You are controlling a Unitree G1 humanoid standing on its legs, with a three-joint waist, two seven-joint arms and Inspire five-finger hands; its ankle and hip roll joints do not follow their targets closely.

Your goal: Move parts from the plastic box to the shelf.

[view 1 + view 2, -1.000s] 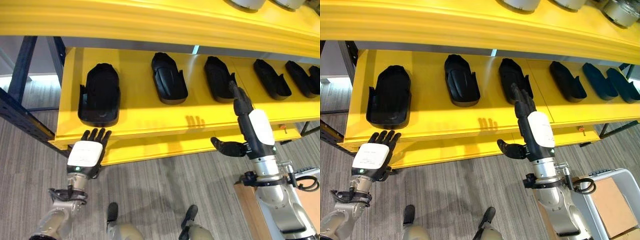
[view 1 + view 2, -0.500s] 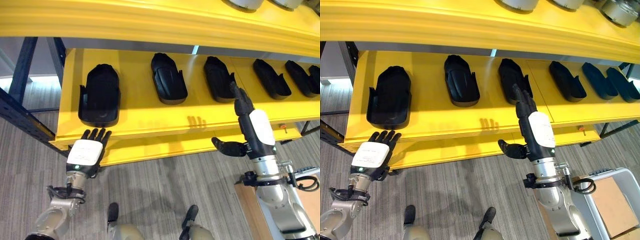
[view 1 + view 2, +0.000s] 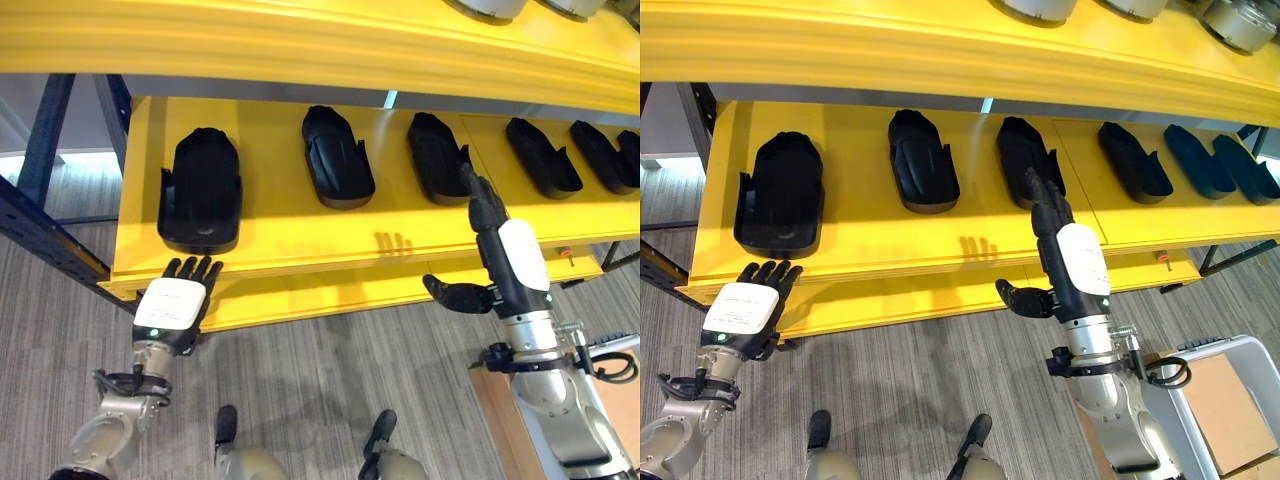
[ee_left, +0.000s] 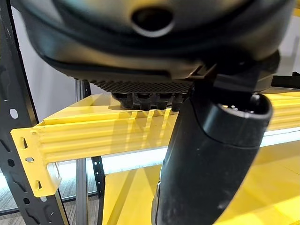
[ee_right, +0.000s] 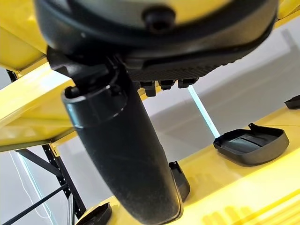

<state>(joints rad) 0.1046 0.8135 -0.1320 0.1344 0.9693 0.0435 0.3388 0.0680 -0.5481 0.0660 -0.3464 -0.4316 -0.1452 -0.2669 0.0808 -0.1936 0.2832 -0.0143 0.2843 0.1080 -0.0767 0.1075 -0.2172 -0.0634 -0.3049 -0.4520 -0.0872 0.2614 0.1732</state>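
Six black moulded parts lie in a row on the yellow shelf (image 3: 870,235), well apart from one another: the widest part (image 3: 780,195) sits at the robot's left end, then the second part (image 3: 923,161), the third part (image 3: 1030,157), the fourth part (image 3: 1135,161), and two more dark parts (image 3: 1220,165) crowded close together at the right end. All rest flat on the shelf board, none in either hand. The right hand (image 3: 1052,225) reaches up over the shelf's front edge with straight fingers spread apart and the thumb held out to the side; its fingertips (image 3: 1040,195) are held well above the shelf, clear of the third part. The left hand (image 3: 748,305) hangs lower, at the front lip of the shelf just below the widest part, fingers straight and slightly fanned, holding nothing. A higher yellow shelf board (image 3: 940,50) runs above, with pale round objects (image 3: 1040,8) on top of it. At the lower right, a grey plastic box (image 3: 1230,360) stands on the carpeted floor (image 3: 910,400).
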